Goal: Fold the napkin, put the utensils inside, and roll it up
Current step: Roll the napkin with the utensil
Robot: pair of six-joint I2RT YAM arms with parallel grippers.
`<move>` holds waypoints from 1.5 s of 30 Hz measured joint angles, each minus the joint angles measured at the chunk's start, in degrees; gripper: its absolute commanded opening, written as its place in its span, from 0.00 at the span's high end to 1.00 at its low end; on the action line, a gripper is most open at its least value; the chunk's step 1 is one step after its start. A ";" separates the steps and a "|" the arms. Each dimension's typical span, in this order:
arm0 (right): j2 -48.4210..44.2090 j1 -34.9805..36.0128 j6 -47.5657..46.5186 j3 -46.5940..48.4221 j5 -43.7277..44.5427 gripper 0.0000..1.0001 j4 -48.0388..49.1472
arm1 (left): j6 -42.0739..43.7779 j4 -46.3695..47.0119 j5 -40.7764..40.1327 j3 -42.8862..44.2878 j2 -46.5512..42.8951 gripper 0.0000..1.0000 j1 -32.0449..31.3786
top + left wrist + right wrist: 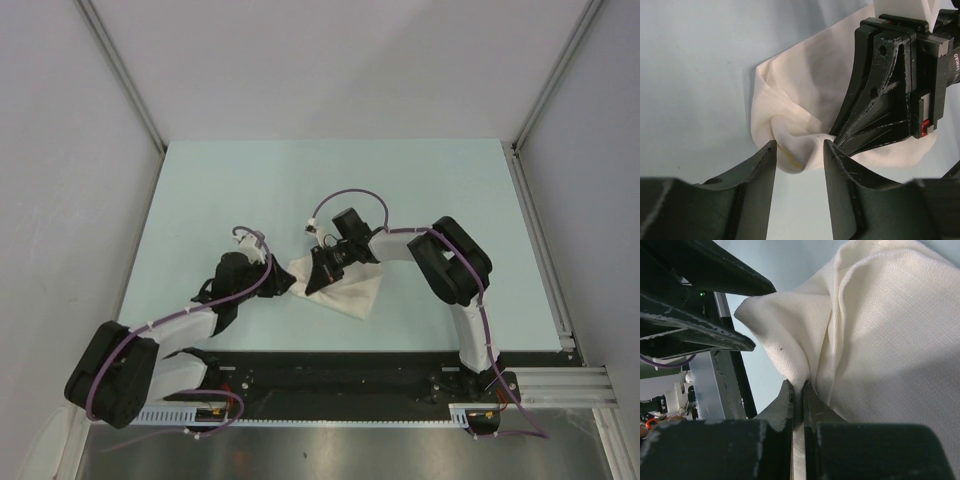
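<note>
My right tool (798,385) pinches shut on the napkin (345,293), bunched mid-surface (250,180) toward the near edge, my left tool (799,145) half-open around another fold: folding unfinished, spoon unseen, rolling left.

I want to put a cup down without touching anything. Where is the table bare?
Bare: the wide far strip of the table beyond the napkin, and the patch between right arm and rail. Crowded: near middle, where left pincer and right pincer meet on the napkin.

Left gripper (800,146) jaws straddle napkin (805,85) bunch (right gripper (838,138) pinching it).
</note>
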 measured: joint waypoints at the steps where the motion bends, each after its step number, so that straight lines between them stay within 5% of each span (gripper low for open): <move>1: 0.15 -0.04 0.17 0.09 -0.26 1.00 0.00 | -0.04 0.35 0.00 0.02 0.46 0.59 -0.02; 8: 0.46 -0.48 0.46 0.39 -0.66 1.00 -0.31 | 0.00 3.93 0.24 0.59 5.57 0.72 -0.39; 11: 0.46 -0.52 0.46 0.48 -0.66 0.97 -0.46 | -0.11 4.72 0.17 1.51 7.80 0.85 -0.46; 15: 0.39 -0.55 0.57 0.48 -0.61 0.80 -0.61 | -0.52 4.46 0.11 3.58 10.91 0.99 -0.66; 21: -1.84 -0.52 0.48 0.07 1.49 0.37 -2.38 | -1.18 1.66 -0.52 7.78 15.56 1.00 -0.92; 23: -4.09 -0.57 -0.15 -0.85 3.61 0.31 -3.96 | -1.55 1.46 -0.63 8.76 16.76 1.00 -0.92; 33: -23.37 -1.68 -4.07 -12.70 19.43 0.27 -11.65 | -2.56 1.55 -0.55 9.60 18.10 1.00 -0.92; 45: -39.71 8.83 -4.98 -23.04 41.77 0.27 -12.87 | -2.67 1.75 -0.22 9.62 18.36 1.00 -0.92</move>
